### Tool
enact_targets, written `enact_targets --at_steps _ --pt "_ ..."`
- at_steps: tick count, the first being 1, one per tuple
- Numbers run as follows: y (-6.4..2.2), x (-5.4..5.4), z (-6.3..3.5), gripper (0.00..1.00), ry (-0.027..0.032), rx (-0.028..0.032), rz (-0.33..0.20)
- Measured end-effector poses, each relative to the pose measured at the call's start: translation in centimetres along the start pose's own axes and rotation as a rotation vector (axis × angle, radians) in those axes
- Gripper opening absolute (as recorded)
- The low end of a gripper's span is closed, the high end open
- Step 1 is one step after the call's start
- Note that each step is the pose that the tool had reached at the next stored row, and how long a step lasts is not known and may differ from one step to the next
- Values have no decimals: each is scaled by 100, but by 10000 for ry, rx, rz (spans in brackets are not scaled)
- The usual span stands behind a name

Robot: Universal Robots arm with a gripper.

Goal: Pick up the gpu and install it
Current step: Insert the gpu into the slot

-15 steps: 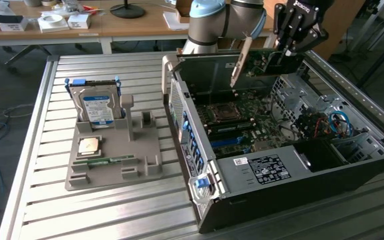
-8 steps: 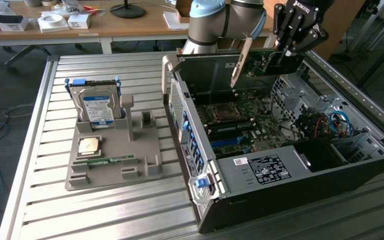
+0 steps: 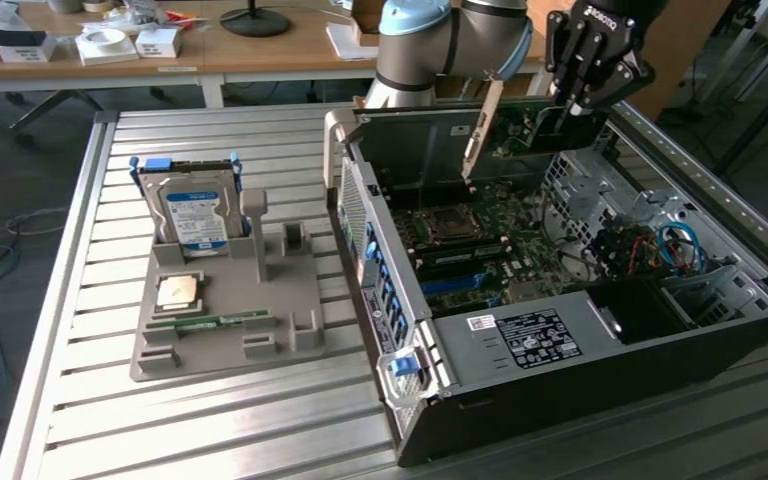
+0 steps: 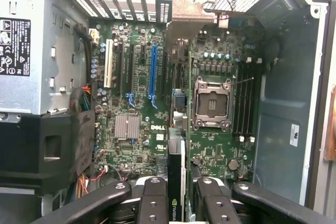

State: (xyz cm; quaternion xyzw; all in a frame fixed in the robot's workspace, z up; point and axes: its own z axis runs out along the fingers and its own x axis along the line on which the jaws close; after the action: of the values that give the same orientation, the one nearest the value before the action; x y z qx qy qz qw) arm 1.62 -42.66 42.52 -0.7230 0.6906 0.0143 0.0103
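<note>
Between the pincer's (image 3: 575, 108) dark fingers (image 4: 152, 203) sits the gpu (image 3: 528, 128), pinched by its upper edge and hanging on edge. The pincer is pressed onto the card from both faces. The card's silver bracket (image 3: 482, 128) points away from the pincer toward the exterior view's left.

Directly beneath the pincer lies the open computer case (image 3: 518, 390), resting on its side on the slatted metal bench (image 3: 77, 400). The gpu hangs over the far part of the case, above the green motherboard (image 4: 210, 150) and apart from it. Seen down past the pincer, the card's thin dark edge runs parallel to the long blue slot (image 4: 153, 72), which lies just to one side of it. The open processor socket (image 4: 211, 103) lies on the other side of the card. The grey power supply (image 4: 23, 45) is farther off than the blue slot, on the same side.

Well apart from the pincer, toward the exterior view's left, a grey holder (image 3: 297, 300) stands on the bench. It carries the upright silver hard drive (image 3: 197, 215), a square processor chip (image 3: 177, 292) and the slim green memory stick (image 3: 211, 322).
</note>
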Motion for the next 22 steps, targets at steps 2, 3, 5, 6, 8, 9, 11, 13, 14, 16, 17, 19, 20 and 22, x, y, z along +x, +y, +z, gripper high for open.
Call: enact_targets --at_steps 2,3,5,6,8,9,11,13,14,16,17,19,20,22 --pt "7 0 14 26 0 3 2" --pt "9 0 22 26 -1 6 0" --pt "14 1 38 26 0 12 -2" --pt "17 1 46 26 0 15 -3" --pt "22 1 64 26 1 21 -6" --pt "25 1 75 26 0 25 -8" --pt "28 2 92 26 1 30 -12" --pt "31 2 104 26 2 32 -13" --pt "31 2 106 26 1 32 -14" --pt "31 2 106 26 2 31 -13" --pt "31 3 106 26 3 31 -13" --pt "31 2 107 26 1 32 -13" --pt "32 2 107 26 1 32 -13" --pt "44 2 108 26 0 33 -11"
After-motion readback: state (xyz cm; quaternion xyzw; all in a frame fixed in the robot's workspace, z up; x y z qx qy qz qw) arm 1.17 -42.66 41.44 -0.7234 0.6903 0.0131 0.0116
